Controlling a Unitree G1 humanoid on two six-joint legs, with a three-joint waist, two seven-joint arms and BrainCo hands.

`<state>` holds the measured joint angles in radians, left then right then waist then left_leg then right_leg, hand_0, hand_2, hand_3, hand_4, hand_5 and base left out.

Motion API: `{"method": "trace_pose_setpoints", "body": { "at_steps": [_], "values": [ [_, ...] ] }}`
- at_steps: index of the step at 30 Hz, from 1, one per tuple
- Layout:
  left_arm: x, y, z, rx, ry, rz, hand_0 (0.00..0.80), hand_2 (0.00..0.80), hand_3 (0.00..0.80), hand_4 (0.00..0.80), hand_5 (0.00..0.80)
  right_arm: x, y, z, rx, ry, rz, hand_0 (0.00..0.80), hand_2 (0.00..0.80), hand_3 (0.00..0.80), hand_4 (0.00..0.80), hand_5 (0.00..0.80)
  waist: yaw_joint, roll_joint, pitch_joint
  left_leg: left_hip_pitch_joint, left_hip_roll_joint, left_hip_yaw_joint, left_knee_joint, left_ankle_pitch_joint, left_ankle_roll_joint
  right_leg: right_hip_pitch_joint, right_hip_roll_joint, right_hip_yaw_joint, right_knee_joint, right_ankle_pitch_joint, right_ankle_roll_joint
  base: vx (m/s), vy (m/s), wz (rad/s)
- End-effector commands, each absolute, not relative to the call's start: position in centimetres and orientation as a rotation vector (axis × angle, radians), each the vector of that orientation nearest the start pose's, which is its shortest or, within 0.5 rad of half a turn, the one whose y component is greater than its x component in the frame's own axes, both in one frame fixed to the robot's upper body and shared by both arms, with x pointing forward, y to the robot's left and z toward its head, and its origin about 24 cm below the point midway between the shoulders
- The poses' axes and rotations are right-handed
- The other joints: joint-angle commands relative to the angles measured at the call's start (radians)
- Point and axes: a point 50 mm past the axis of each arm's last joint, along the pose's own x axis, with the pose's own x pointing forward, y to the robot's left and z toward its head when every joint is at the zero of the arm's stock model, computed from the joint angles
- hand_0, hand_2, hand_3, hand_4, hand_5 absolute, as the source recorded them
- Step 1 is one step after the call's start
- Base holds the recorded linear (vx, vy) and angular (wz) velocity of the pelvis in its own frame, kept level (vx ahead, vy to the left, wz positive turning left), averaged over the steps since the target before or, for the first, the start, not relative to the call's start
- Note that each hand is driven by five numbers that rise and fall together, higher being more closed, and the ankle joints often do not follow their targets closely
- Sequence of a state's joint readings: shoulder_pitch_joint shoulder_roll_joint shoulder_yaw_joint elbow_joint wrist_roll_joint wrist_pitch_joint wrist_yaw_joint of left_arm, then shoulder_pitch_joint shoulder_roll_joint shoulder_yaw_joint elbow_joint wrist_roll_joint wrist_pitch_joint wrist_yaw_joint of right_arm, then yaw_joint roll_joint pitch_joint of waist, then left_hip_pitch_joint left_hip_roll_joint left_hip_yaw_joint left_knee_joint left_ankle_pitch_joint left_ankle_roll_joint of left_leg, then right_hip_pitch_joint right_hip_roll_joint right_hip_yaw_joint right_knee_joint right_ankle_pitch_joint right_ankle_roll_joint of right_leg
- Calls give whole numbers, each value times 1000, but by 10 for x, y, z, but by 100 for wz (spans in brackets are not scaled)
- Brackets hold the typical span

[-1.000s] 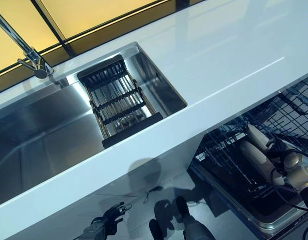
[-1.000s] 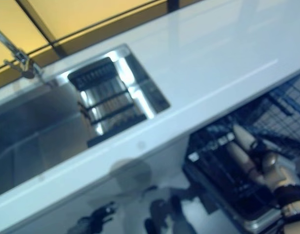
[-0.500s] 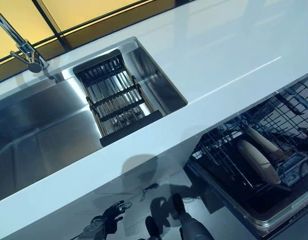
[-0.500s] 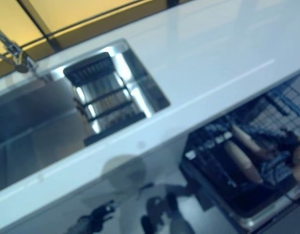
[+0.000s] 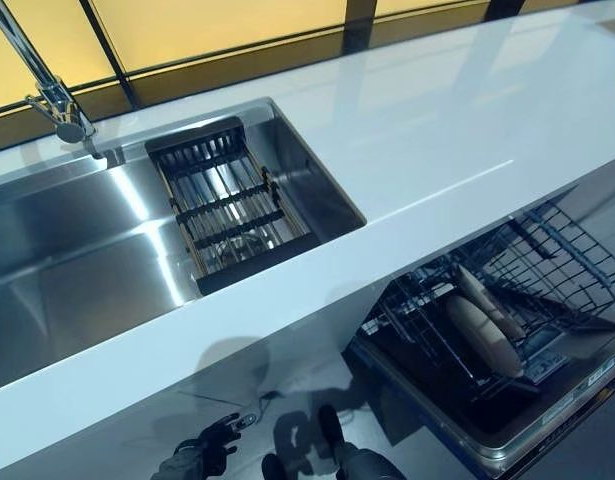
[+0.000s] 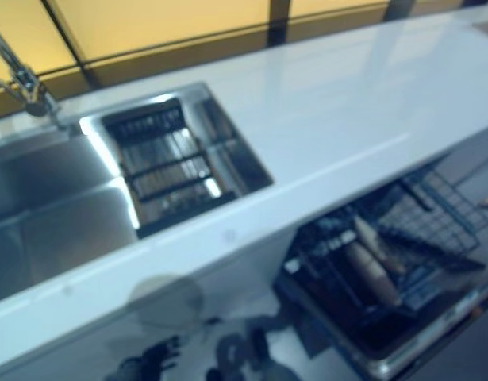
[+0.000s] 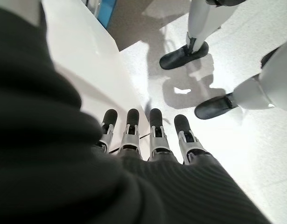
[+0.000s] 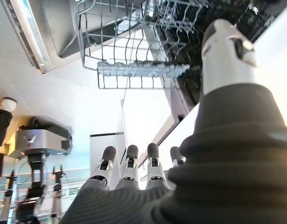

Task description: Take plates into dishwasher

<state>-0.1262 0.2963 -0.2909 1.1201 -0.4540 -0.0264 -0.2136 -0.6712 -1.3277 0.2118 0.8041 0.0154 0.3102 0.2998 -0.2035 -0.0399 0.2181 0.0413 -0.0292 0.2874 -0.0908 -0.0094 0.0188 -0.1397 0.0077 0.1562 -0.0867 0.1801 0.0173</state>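
Note:
Two cream plates stand on edge side by side in the wire dishwasher rack, pulled out below the counter at the lower right; they also show in the right eye view. My right hand shows only in its wrist view, fingers straight and empty, with the rack past them. My left hand hangs low at the bottom left by the floor; in its wrist view its fingers are straight and hold nothing.
A white counter runs across the view. A steel sink with a dark drying rack and a faucet is at the left. The dishwasher's open door juts out at the lower right.
My right hand has let go of the plates in the rack and drawn back out of the eye views. The camera has also shifted.

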Motion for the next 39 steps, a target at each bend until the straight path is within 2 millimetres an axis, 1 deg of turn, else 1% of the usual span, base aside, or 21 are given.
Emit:
{"method": "trace_pose_setpoints", "body": {
  "at_steps": [1, 6, 8, 9, 10, 11, 12, 14, 17, 18, 19, 22, 23, 25, 27, 29, 32, 35, 36, 37, 39],
  "values": [
    [151, 238, -138, -46, 1010, -5, 0, 0, 0, 0, 0, 250, -468, 241, -901, 578, -566, 0, 0, 0, 0, 0, 28, -19, -60, 6, 13, -50, 4, -74, 24, 70, 29, 16, -1, -96, 51, 8, 47, 0],
    [148, 242, -138, -40, 1020, 34, 0, 0, 0, 0, 0, 238, -478, 232, -838, 617, -604, 0, 0, 0, 0, 0, 27, -27, -84, 20, 14, -44, 4, -81, 26, 83, 30, 15, -1, -101, 50, 14, 56, 0],
    [141, 247, -141, -61, 1031, 94, 0, 0, 0, 0, 0, 229, -484, 228, -796, 634, -637, 0, 0, 0, 0, 0, 45, -38, -94, 52, -12, -99, 37, -98, 45, 102, 38, 66, -1, -98, 35, 60, 114, -2],
    [137, 248, -142, -70, 1038, 115, 0, 0, 0, 0, 0, 229, -485, 227, -795, 635, -646, 0, 0, 0, 0, 0, 59, -51, -92, 19, -27, -149, 138, -138, 49, 113, 36, 92, -1, -89, 30, 6, 126, -17],
    [133, 249, -143, -84, 1044, 136, 0, 0, 0, 0, 0, 230, -485, 224, -798, 636, -654, 0, 0, 0, 0, 0, 77, -60, -84, -5, -49, -228, 182, -159, 59, 112, 45, 117, 19, -89, 28, -42, 148, -49],
    [133, 250, -143, -88, 1043, 143, 0, 0, 0, 0, 0, 231, -485, 220, -801, 639, -660, 0, 0, 0, 0, 0, 91, -65, -81, -15, -63, -264, 177, -158, 71, 100, 51, 133, 29, -81, 30, -78, 155, -74],
    [134, 249, -143, -82, 1043, 137, 0, 0, 0, 0, 0, 230, -485, 215, -789, 643, -671, 0, 0, 0, 0, 0, 95, -65, -75, -15, -66, -266, 165, -153, 79, 94, 52, 131, 33, -76, 33, -133, 165, -148],
    [140, 246, -142, -28, 1052, 92, 0, 0, 0, 0, 0, 226, -486, 196, -769, 668, -682, 0, 0, 0, 0, 0, 85, -62, -46, -20, -57, -215, 146, -135, 89, 35, 46, 111, 73, -55, 50, -206, 182, -121],
    [147, 259, -136, 9, 1033, 122, 0, 0, 0, 0, 0, 223, -480, 170, -728, 680, -657, 0, 0, 0, 0, 0, 80, -65, -2, -25, -46, -211, 109, -101, 88, -30, 28, 72, 83, -6, 80, -271, 113, -25],
    [154, 266, -131, 6, 1018, 159, 0, 0, 0, 0, 0, 221, -477, 155, -684, 683, -641, 0, 0, 0, 0, 0, 78, -62, 15, -11, -35, -195, 63, -85, 91, -47, 28, 35, 115, -10, 86, -238, 89, -47],
    [156, 273, -128, 6, 1015, 187, 0, 0, 0, 0, 0, 216, -475, 139, -612, 698, -612, 0, 0, 0, 0, 0, 70, -52, 26, 4, -25, -182, 15, -65, 93, -54, 30, -1, 170, -26, 86, -214, 85, -65],
    [148, 282, -128, -3, 1027, 229, 0, 0, 0, 0, 0, 201, -475, 108, -533, 763, -588, 0, 0, 0, 0, 0, 77, -36, 18, -8, -16, -178, 4, -50, 91, -41, 18, -55, 240, -66, 76, -112, 40, -53],
    [144, 286, -129, -33, 1029, 271, 0, 0, 0, 0, 0, 190, -473, 83, -474, 823, -572, 0, 0, 0, 0, 0, 92, -27, 10, -14, -12, -185, 4, -47, 95, -14, -7, -106, 280, -97, 60, -62, 3, -62],
    [140, 291, -128, -57, 1021, 304, 0, 0, 0, 0, 0, 181, -468, 55, -438, 888, -552, 0, 0, 0, 0, 0, 129, -20, -1, -28, -10, -193, 5, -42, 105, 22, -49, -162, 311, -119, 40, -95, -39, -56],
    [142, 294, -126, -58, 1005, 308, 0, 0, 0, 0, 0, 182, -459, 38, -393, 916, -532, 0, 0, 0, 0, 0, 161, -25, -2, -77, -14, -203, 59, -56, 113, 54, -93, -190, 329, -94, 34, -167, -113, -71],
    [151, 300, -120, -61, 970, 315, 0, 0, 0, 0, 0, 193, -445, 24, -328, 932, -500, 0, 0, 0, 0, 0, 202, -32, 2, -128, -13, -218, 104, -69, 120, 110, -153, -221, 303, -55, 40, -233, -207, -77],
    [172, 310, -106, -76, 904, 324, 0, 0, 0, 0, 0, 213, -423, 12, -211, 904, -456, 0, 0, 0, 0, 0, 234, -47, 7, -171, 2, -254, 108, -55, 113, 149, -188, -218, 219, -23, 55, -282, -361, -56],
    [205, 312, -86, -88, 811, 296, 0, 0, 0, 0, 0, 235, -393, -1, -56, 843, -416, 0, 0, 0, 0, 0, 242, -57, 22, -229, 26, -286, 88, -11, 82, 150, -177, -190, 90, -42, 60, -422, -491, -11],
    [219, 310, -78, -98, 775, 287, 0, 0, 0, 0, 0, 243, -380, -7, -6, 824, -403, 0, 0, 0, 0, 0, 234, -56, 40, -256, 33, -305, 95, -8, 73, 121, -161, -152, 102, -50, 61, -466, -476, 18],
    [223, 310, -76, -107, 761, 289, 0, 0, 0, 0, 0, 245, -377, -8, 9, 817, -397, 0, 0, 0, 0, 0, 231, -55, 45, -265, 36, -311, 100, -9, 71, 108, -156, -140, 113, -52, 61, -399, -432, 38],
    [245, 302, -64, -145, 703, 281, 0, 0, 0, 0, 0, 250, -358, -19, 98, 782, -393, 0, 0, 0, 0, 0, 220, -53, 74, -316, 51, -363, 103, 39, 52, 90, -123, -157, 176, -149, 51, -532, -627, 55]
  ]
}}
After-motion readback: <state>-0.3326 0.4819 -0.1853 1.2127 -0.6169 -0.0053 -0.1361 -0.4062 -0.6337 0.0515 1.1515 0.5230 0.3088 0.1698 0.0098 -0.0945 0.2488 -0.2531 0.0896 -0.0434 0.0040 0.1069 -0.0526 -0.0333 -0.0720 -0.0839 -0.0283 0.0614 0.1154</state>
